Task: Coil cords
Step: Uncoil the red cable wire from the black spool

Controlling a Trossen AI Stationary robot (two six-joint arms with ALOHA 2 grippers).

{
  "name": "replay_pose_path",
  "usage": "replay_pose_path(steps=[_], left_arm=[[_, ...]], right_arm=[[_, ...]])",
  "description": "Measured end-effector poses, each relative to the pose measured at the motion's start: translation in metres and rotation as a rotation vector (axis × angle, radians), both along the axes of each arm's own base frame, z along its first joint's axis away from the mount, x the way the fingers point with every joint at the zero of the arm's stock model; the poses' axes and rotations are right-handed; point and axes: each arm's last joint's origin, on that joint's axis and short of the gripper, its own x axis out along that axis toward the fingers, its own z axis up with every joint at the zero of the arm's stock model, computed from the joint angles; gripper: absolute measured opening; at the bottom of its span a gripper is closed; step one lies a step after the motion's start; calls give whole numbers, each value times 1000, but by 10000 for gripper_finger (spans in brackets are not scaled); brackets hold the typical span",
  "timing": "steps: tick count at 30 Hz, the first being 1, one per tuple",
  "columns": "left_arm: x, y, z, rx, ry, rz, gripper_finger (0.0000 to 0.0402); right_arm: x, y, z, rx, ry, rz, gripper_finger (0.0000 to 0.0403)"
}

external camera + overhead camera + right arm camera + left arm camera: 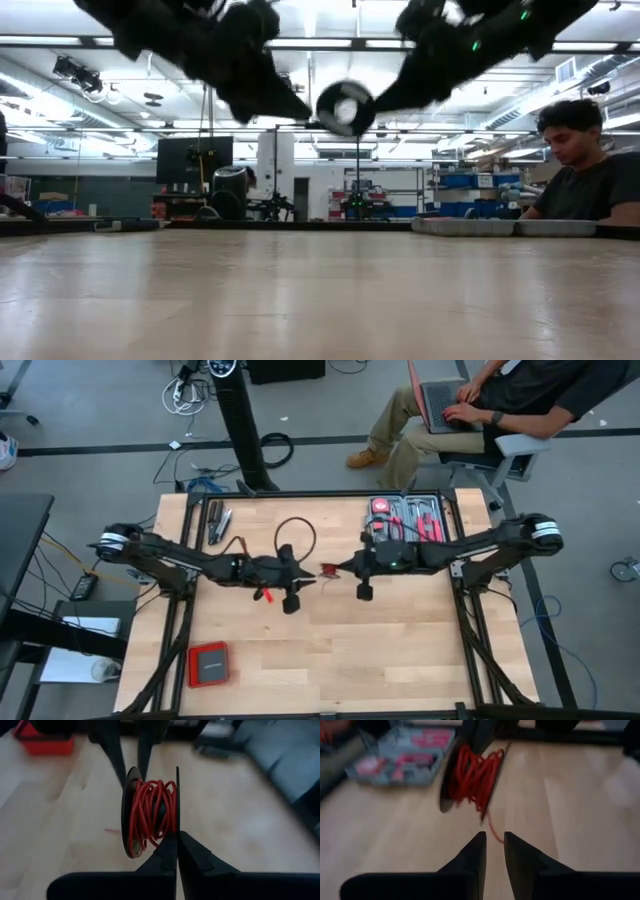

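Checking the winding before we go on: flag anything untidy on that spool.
The red cord sits on the spool in loose, crossing loops, not neat turns, and a free tail dangles below it. The right claw is shut at the spool's rim.

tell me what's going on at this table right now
Both dark arms meet above the middle of the wooden table, the right one holding up a small black spool wound with thin red cord. The right claw is shut on the spool's rim. The left claw faces the spool with a narrow gap between its fingers, a loose red tail hanging near it.
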Motion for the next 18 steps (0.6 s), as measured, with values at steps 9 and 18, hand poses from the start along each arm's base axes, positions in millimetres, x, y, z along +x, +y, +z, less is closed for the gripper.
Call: replay_pose_path(steps=[9,18], left_arm=[[8,0,44,42,-58,-10,72],[7,-1,44,-16,-56,19,72]], right_arm=[[-19,8,50,-25,-134,-18,0],[-14,23,49,-85,-161,-61,0]])
